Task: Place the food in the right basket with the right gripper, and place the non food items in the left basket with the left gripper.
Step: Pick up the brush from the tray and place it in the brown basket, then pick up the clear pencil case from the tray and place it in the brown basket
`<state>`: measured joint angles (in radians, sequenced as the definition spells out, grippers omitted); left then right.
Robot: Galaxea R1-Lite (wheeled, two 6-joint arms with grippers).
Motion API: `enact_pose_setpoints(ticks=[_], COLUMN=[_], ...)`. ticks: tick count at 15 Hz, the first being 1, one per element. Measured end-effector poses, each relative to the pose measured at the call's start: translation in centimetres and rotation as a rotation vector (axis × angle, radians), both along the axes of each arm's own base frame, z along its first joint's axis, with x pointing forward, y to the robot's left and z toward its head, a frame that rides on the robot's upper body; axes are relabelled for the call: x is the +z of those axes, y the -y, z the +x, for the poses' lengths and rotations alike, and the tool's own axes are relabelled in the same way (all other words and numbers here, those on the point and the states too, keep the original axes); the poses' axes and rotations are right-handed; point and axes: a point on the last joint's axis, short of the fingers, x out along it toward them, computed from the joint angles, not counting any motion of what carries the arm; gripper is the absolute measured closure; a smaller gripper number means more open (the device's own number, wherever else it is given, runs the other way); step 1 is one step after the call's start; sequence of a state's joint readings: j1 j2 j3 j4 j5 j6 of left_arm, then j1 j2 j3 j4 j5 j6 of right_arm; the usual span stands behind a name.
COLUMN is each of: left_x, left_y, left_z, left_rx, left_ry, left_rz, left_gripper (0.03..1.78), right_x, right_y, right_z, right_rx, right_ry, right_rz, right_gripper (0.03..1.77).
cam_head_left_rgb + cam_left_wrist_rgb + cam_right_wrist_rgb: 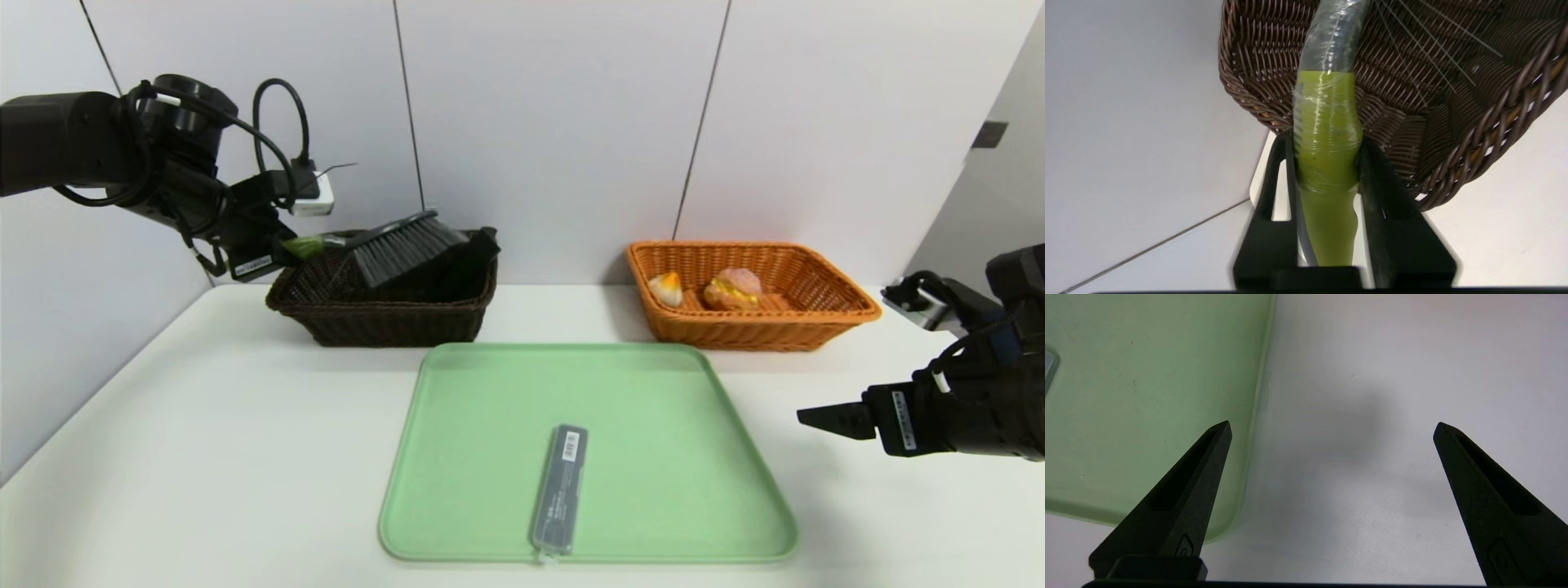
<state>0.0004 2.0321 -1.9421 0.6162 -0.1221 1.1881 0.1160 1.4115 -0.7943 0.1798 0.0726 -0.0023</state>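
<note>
A: Left gripper (1327,163) clamped on brush (400,245) by green handle, jaws tight on both sides of it. Bristle head out ahead of jaws, lower part already down inside dark basket (384,318).
B: Risk?
A: Long lever ahead of jaws; could pivot on release and tip over near rim onto tabletop (204,425). Black pouch (478,253) already propped at far end, eating room, could get knocked.
B: Right side?
A: Right gripper (1331,428) parked, jaws spread wide, nothing between, above bare tabletop just beside green tray (457,531). Both pastries (718,290) already in orange basket (816,327).
B: Left over?
A: Grey case (560,488) flat on tray, well away from both jaws. Thin, low profile; likely slips or skids when pinched.
</note>
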Motion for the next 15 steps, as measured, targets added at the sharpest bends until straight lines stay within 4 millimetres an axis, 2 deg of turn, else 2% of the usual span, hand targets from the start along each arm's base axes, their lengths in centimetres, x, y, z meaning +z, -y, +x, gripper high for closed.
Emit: enact_pose_setpoints(ticks=[2, 4, 7, 9, 12, 15], left_x=[-0.1, -0.3, 0.1, 1.1, 3.8, 6.5], left_y=[0.1, 0.3, 0.5, 1.5, 4.6, 9.5], left_z=[0.1, 0.2, 0.3, -0.3, -2.7, -7.5], left_rx=[-0.002, -0.007, -0.005, 0.009, 0.042, 0.069], left_ry=[0.0, -0.004, 0.017, 0.037, 0.057, -0.024], left_rz=[0.003, 0.004, -0.007, -0.058, -0.227, -0.479], left_gripper=[1.04, 0.83, 0.6, 0.48, 0.36, 0.28], right_x=[0.0, 0.0, 0.0, 0.1, 0.2, 0.2], right_y=[0.1, 0.3, 0.3, 0.4, 0.5, 0.5], right_z=[0.0, 0.1, 0.1, 0.1, 0.0, -0.2], right_rx=[-0.004, -0.009, -0.012, -0.014, -0.017, -0.02], right_ry=[-0.001, 0.0, 0.0, 0.003, 0.007, 0.01], right_rz=[0.001, 0.001, 0.003, 0.003, 0.007, 0.01], right_gripper=[0.09, 0.09, 0.09, 0.09, 0.09, 0.09])
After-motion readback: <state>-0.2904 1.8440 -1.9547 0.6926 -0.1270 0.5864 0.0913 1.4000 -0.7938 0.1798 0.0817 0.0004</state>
